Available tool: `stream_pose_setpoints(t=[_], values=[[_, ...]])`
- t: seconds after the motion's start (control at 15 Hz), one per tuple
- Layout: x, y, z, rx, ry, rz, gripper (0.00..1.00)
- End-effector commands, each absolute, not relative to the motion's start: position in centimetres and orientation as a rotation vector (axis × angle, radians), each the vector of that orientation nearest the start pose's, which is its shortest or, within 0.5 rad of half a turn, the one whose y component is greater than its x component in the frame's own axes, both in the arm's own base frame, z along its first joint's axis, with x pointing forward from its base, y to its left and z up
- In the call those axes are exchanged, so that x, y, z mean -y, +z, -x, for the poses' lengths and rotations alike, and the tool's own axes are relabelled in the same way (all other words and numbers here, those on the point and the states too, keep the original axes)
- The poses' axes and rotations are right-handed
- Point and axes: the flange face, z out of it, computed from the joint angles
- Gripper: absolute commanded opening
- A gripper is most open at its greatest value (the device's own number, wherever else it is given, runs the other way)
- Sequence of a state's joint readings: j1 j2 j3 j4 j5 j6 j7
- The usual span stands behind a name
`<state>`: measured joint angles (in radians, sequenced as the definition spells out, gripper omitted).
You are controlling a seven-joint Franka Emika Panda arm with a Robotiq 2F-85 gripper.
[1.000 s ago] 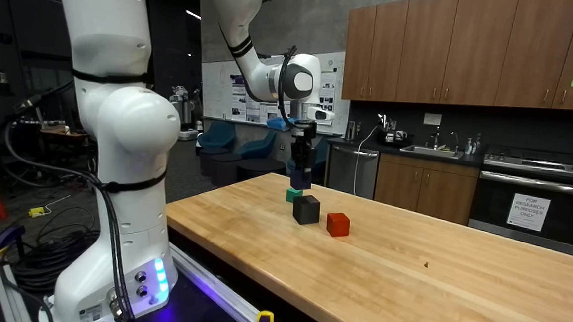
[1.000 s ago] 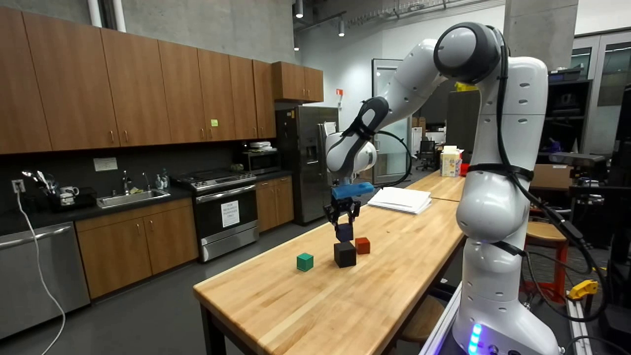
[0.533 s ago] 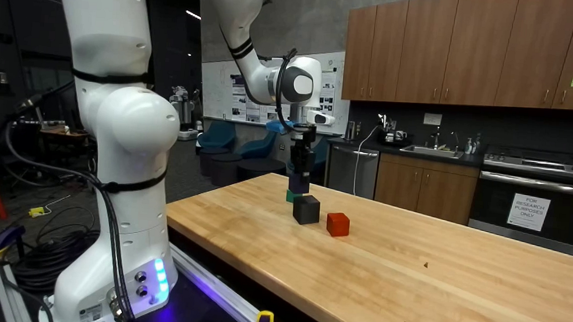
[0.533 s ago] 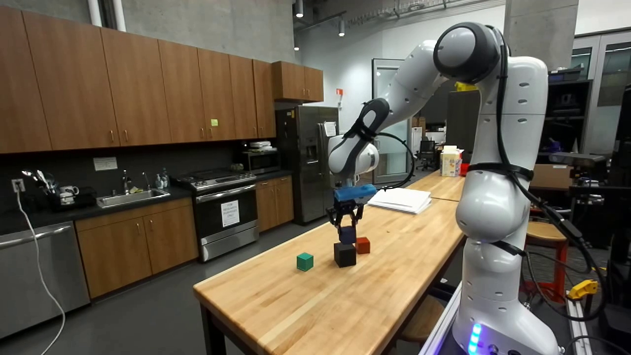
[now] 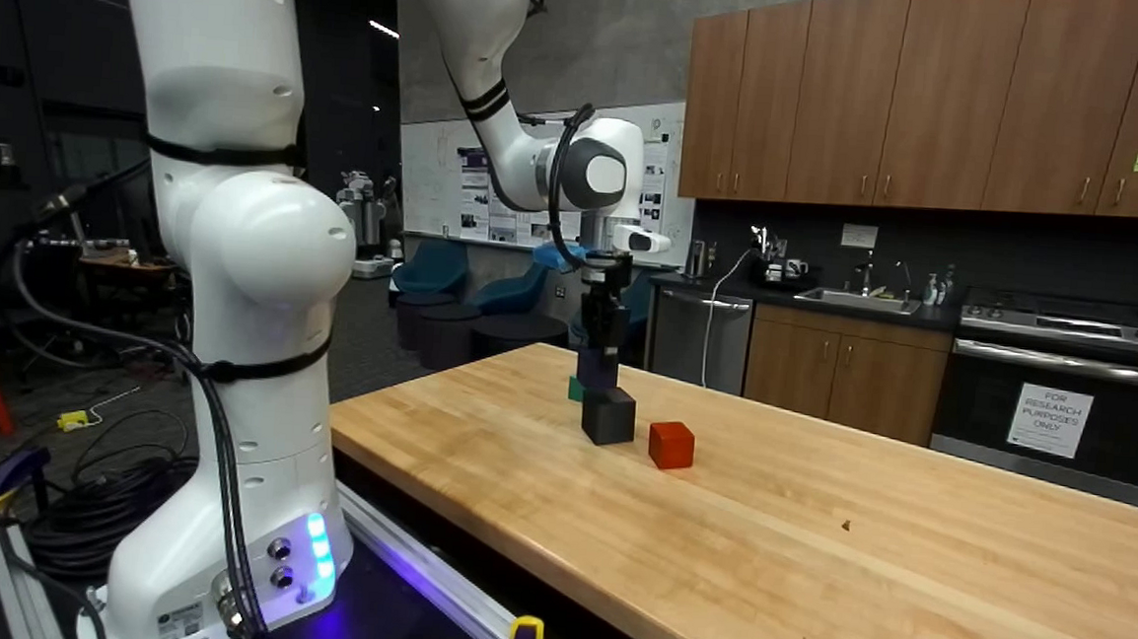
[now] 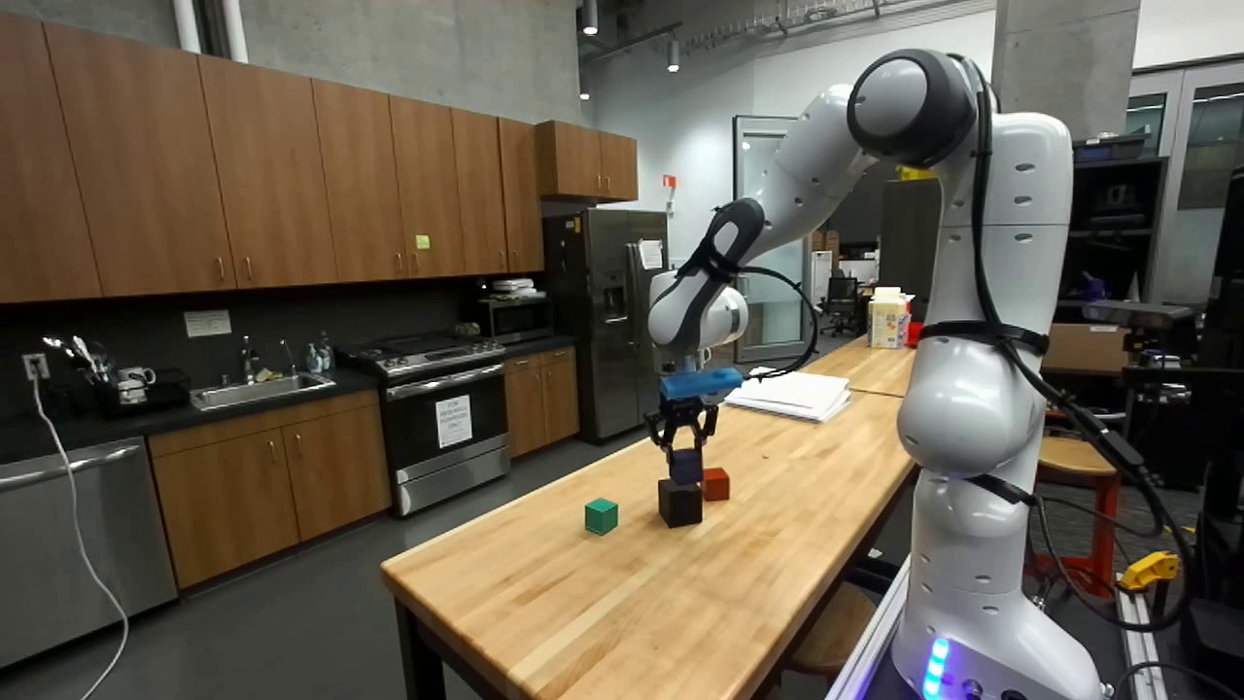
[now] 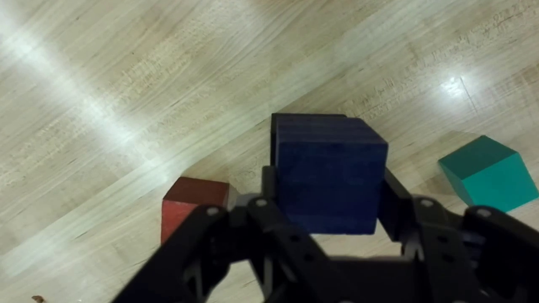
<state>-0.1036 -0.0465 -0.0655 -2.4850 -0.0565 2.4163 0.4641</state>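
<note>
A black gripper (image 6: 686, 455) clasps a dark-blue cube (image 7: 332, 185) mostly hiding, in wrist view, the black cube (image 6: 680, 506) it may touch.

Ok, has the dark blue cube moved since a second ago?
Yes: in both exterior views the dark blue cube has come down, closer to the top of the unmoved black cube.

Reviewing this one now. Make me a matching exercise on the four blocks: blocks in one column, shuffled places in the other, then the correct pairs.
Blocks
1. Blue block
2. Black block
3. Green block
4. Red block

Places
A. On the table, right of the held block in the wrist view
B. Held in the gripper
C. On the table, left of the held block in the wrist view
D. On the table, beneath the held block

Pairs: 1-B, 2-D, 3-A, 4-C
</note>
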Motion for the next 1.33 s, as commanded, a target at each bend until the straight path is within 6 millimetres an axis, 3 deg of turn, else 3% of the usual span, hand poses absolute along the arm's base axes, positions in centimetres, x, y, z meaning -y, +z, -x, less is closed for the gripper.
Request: stream_pose_setpoints(t=[0.0,1.07,1.13,1.2,1.27], values=[[8.5,30.2,-46.5,-0.932,-0.008,3.034,0.31],[8.4,28.7,-47.4,-0.912,-0.018,3.034,0.31],[8.4,28.6,-47.4,-0.911,-0.015,3.034,0.37],[8.4,28.6,-47.4,-0.909,-0.014,3.036,0.81],[8.4,28.6,-47.4,-0.907,-0.016,3.036,0.81]])
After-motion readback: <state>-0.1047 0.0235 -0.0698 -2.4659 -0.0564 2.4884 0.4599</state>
